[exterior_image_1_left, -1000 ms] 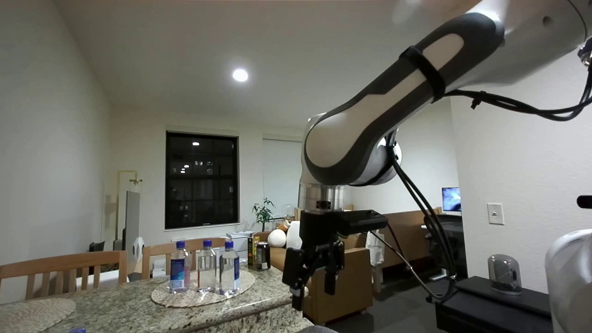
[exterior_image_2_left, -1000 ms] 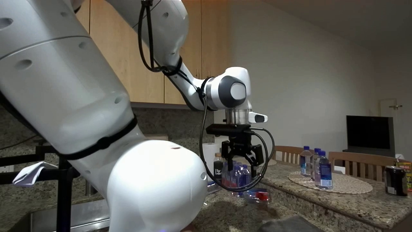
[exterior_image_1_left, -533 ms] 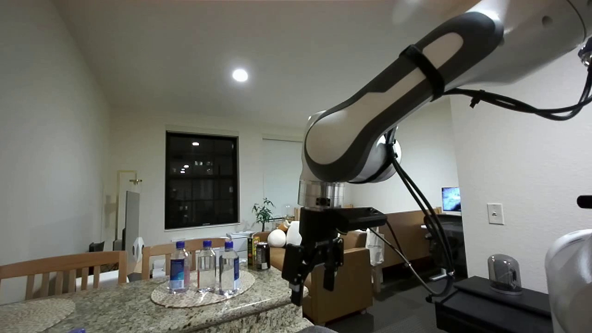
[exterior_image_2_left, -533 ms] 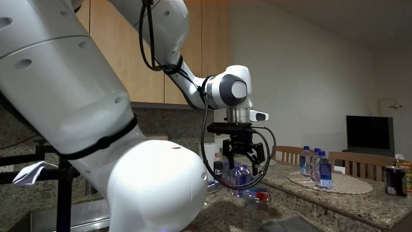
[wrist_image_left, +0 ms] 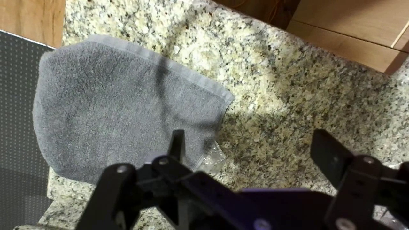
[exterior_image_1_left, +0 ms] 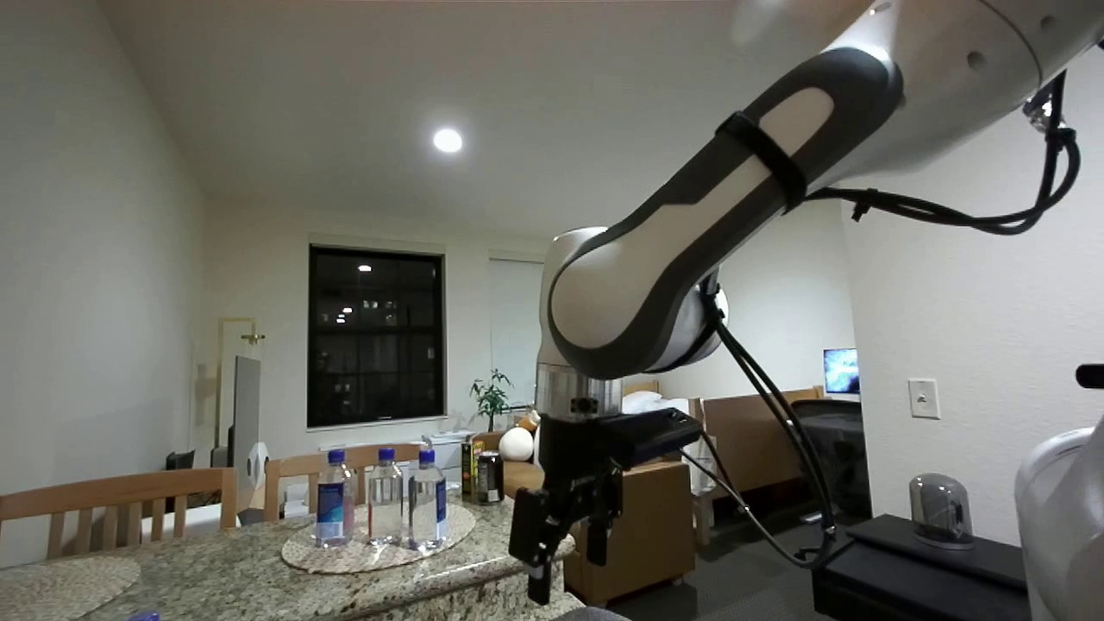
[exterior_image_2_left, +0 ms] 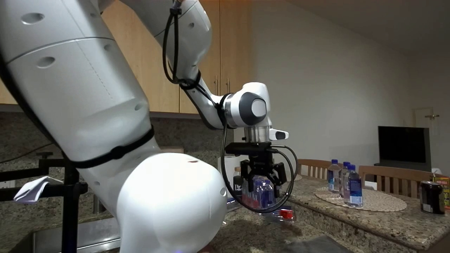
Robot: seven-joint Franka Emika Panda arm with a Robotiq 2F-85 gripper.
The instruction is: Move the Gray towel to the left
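Note:
The gray towel (wrist_image_left: 121, 102) lies on the granite counter in the wrist view, its rounded left end over the counter's edge. Its near edge shows at the bottom of an exterior view (exterior_image_2_left: 316, 245), and a sliver shows in an exterior view (exterior_image_1_left: 591, 614). My gripper (wrist_image_left: 249, 134) is open and empty. In the wrist view one fingertip is over the towel's lower right part and the other is over bare granite. In both exterior views the gripper (exterior_image_1_left: 567, 576) (exterior_image_2_left: 263, 191) hangs pointing down, above the counter.
A clear plastic piece (wrist_image_left: 213, 158) lies by the towel's corner. Several bottles (exterior_image_2_left: 258, 195) and a red-capped bottle (exterior_image_2_left: 286, 213) stand or lie behind the gripper. A raised granite ledge (exterior_image_2_left: 372, 225) holds water bottles (exterior_image_2_left: 353, 186) on a woven mat and a black can (exterior_image_2_left: 431, 197).
The arm has come down. In an exterior view the gripper has also shifted left. The jaws stay open, and the towel has not visibly moved.

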